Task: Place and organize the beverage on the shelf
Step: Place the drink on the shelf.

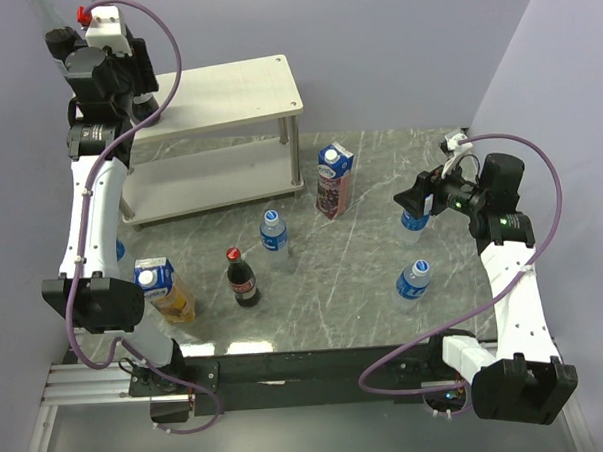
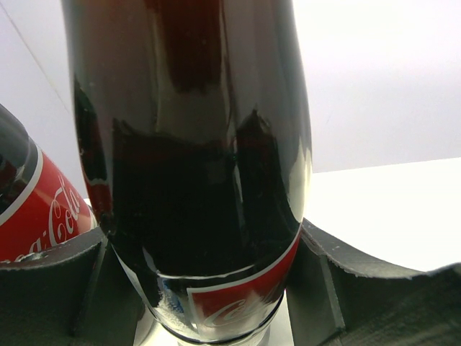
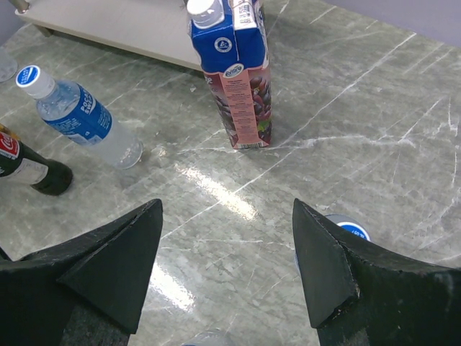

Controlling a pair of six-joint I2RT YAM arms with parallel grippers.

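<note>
In the left wrist view a dark cola bottle (image 2: 202, 144) with a red label fills the frame, and my left gripper (image 2: 204, 234) is shut on its lower body, over the shelf's white top board (image 2: 389, 209). A second cola bottle (image 2: 36, 209) stands just to its left. From above, the left gripper (image 1: 132, 65) is at the shelf's (image 1: 230, 84) back left corner. My right gripper (image 1: 412, 197) hangs open above a water bottle (image 1: 413, 221), whose cap (image 3: 351, 229) shows beside the right finger. On the table stand a third cola bottle (image 1: 242, 279), several water bottles (image 1: 274, 232) (image 1: 414, 279), the purple carton (image 1: 335, 179) and the yellow carton (image 1: 164, 289).
The shelf's lower board (image 1: 209, 175) faces the table's middle. The left arm's long link (image 1: 86, 215) runs down the left side past the yellow carton. A purple cable (image 1: 543, 245) loops off the right arm. Walls close in at the back and right.
</note>
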